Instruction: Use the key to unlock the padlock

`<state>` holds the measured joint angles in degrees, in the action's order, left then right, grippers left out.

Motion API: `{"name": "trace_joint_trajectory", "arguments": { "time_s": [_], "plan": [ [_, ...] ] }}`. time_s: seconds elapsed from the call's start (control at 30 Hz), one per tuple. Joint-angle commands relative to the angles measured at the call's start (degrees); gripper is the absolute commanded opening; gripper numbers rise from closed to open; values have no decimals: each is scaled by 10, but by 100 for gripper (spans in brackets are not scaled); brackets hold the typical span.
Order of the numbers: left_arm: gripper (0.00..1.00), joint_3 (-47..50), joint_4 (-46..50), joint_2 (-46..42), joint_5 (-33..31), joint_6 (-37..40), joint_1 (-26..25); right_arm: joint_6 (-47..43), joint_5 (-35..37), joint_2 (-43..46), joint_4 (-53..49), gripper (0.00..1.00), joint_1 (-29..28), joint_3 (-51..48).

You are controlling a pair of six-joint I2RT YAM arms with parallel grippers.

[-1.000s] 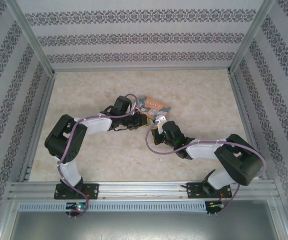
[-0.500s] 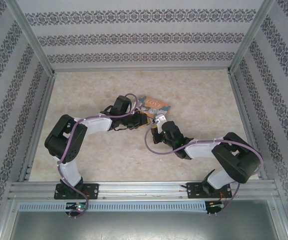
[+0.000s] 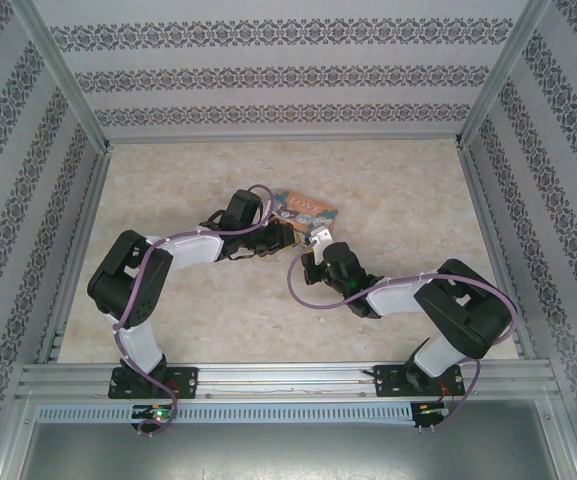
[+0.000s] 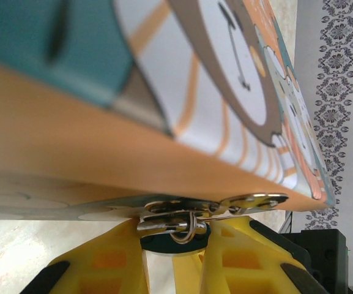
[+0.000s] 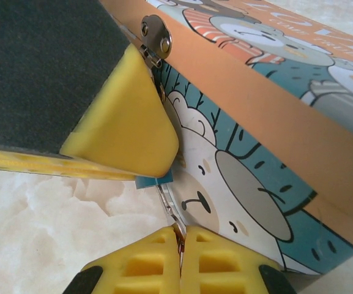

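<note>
The tiny teal padlock hangs from the hasp of the orange "LOVE" tin. In the left wrist view its silvery shackle passes through the hasp, and its dark body sits pinched between the yellow fingers of my left gripper, which is shut on it. My right gripper is shut on the thin silvery key. The key's blade reaches up into the bottom of the padlock. From above, both grippers meet at the near edge of the tin.
The tin lies flat on the marbled table near its middle. Metal frame rails and patterned walls bound the table. The two arms crowd the space in front of the tin, and a purple cable loops beside the right wrist.
The right arm's elbow and shoulder links have swung a little to the left while its gripper stays at the padlock. The left arm and the tin have hardly moved.
</note>
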<state>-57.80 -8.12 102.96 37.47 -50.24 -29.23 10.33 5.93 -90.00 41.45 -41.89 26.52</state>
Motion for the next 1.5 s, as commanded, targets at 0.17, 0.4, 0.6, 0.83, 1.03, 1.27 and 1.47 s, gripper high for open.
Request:
{"name": "trace_joint_trajectory", "arguments": {
  "time_s": [0.17,0.4,0.6,0.83,1.03,1.27,1.47],
  "plan": [
    [5,-12,2,-20,58,-9,-19,12,-60,-7,107,0,2,46],
    [5,-9,2,-21,60,-8,-21,23,-103,-18,119,0,19,80],
    [5,-9,0,-21,62,-9,-22,27,-126,-27,128,0,25,105],
    [5,-6,-3,-21,59,-9,-22,29,-138,-33,132,0,33,115],
    [5,-7,-10,-13,56,-11,-22,32,-134,-38,128,0,35,97],
    [5,-3,-37,12,57,-21,-21,46,-139,-58,122,0,46,73],
    [5,-4,-51,43,57,-22,-21,59,-154,-85,122,0,54,54]
  ]
}}
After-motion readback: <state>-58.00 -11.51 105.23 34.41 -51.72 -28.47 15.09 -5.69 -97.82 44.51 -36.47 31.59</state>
